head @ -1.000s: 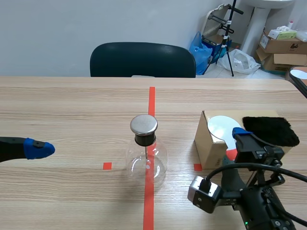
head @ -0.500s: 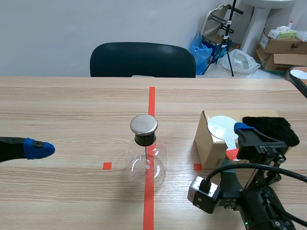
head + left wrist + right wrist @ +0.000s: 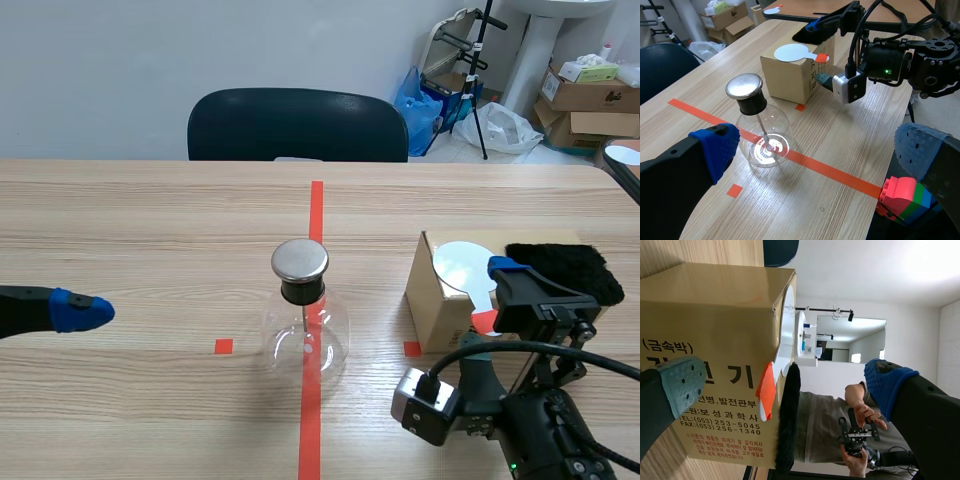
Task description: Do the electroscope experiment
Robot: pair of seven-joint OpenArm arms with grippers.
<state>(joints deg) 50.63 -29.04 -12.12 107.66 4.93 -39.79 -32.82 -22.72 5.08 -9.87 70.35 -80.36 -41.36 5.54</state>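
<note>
The electroscope, a round glass flask [image 3: 305, 342] with a black neck and a metal cap [image 3: 300, 260], stands on the red tape line at mid-table. To its right, a cardboard box [image 3: 438, 300] carries a white disc [image 3: 463, 264] with an orange handle [image 3: 484, 322] and a black fur cloth [image 3: 560, 272]. My right gripper [image 3: 785, 385] is open and faces the box's printed side, with the orange handle [image 3: 766, 390] ahead of the gap. Its blue pad [image 3: 503, 267] shows above the handle. My left gripper [image 3: 815, 150] is open, well left of the flask [image 3: 762, 137].
A dark chair [image 3: 298, 125] stands behind the table's far edge. Coloured toy blocks [image 3: 903, 196] sit off the table's near edge. A person's hands [image 3: 858, 432] hold a controller beyond the box. Boxes and bags [image 3: 590, 95] crowd the back right floor.
My right gripper opened wider at the box's front about a second ago and has since stayed still. The left arm and the flask have not moved.
</note>
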